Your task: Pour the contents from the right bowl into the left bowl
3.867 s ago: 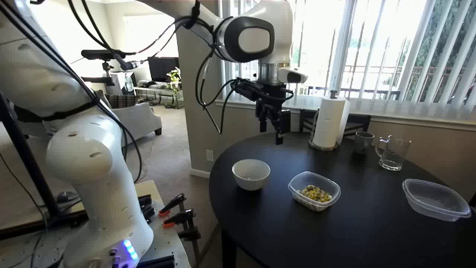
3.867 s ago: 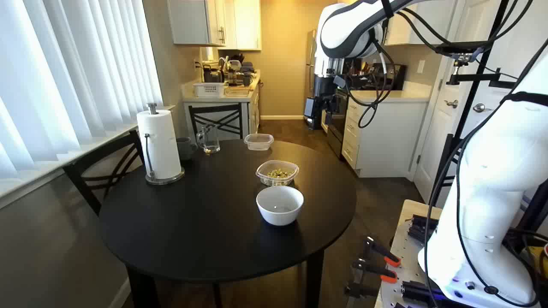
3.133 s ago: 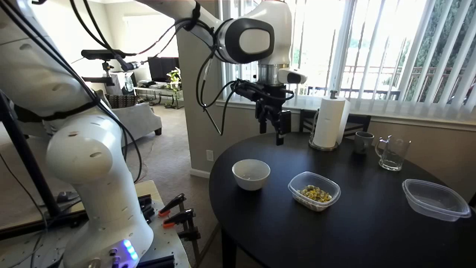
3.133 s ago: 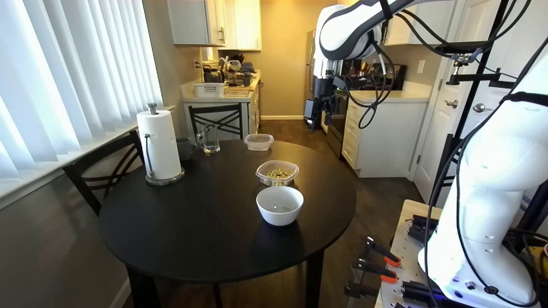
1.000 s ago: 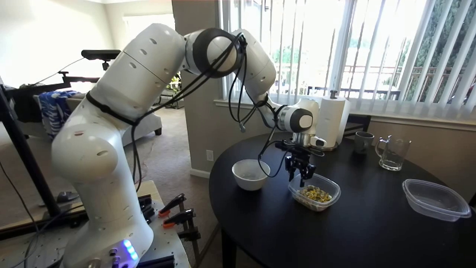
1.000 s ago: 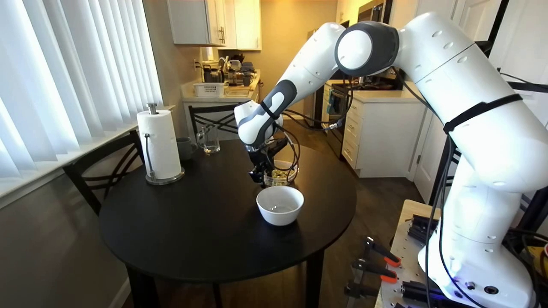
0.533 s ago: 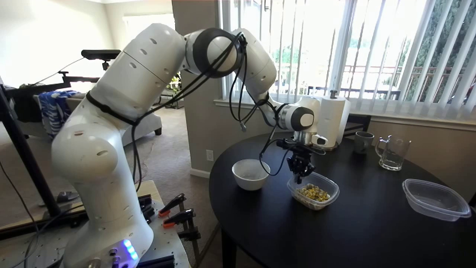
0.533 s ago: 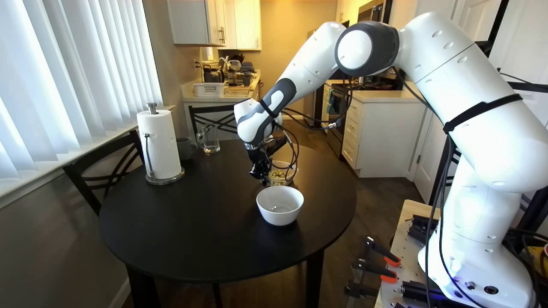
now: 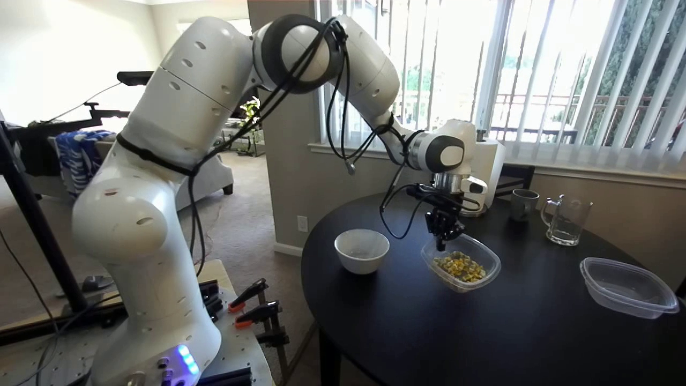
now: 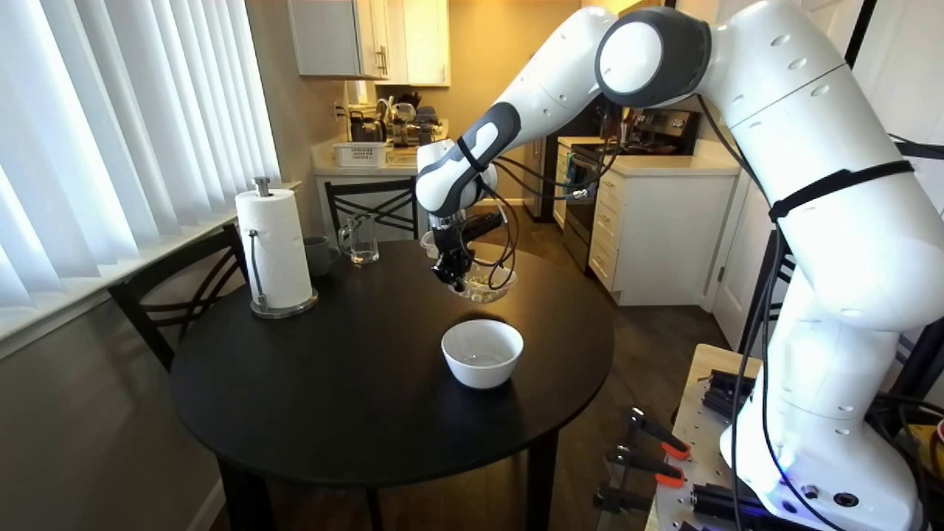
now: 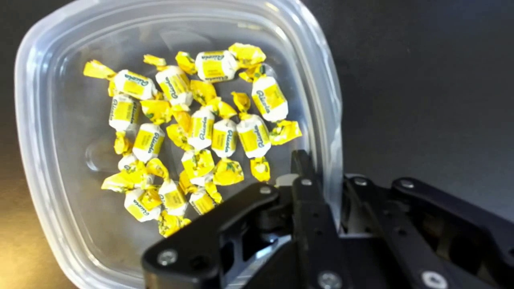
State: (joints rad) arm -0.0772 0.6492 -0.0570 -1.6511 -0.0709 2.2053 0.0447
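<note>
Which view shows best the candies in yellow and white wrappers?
The wrist view: it looks into the clear plastic container, showing single wrapped candies with lettering. Both exterior views show them only as a small yellowish heap.

In an exterior view, I've got my gripper point(image 9: 442, 244) clamped on the clear bowl point(image 9: 483, 253) at its rim, yellowish bits point(image 9: 460, 266) heaped inside, over the black table point(image 9: 514, 332). White bowl point(image 9: 362, 261) stands upright nearby, apart. Glass mug point(image 9: 569, 222) and wider clear container point(image 9: 628, 292): farther off.

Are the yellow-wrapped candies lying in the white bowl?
No, the wrist view shows the candies inside the clear container held by the gripper.
</note>
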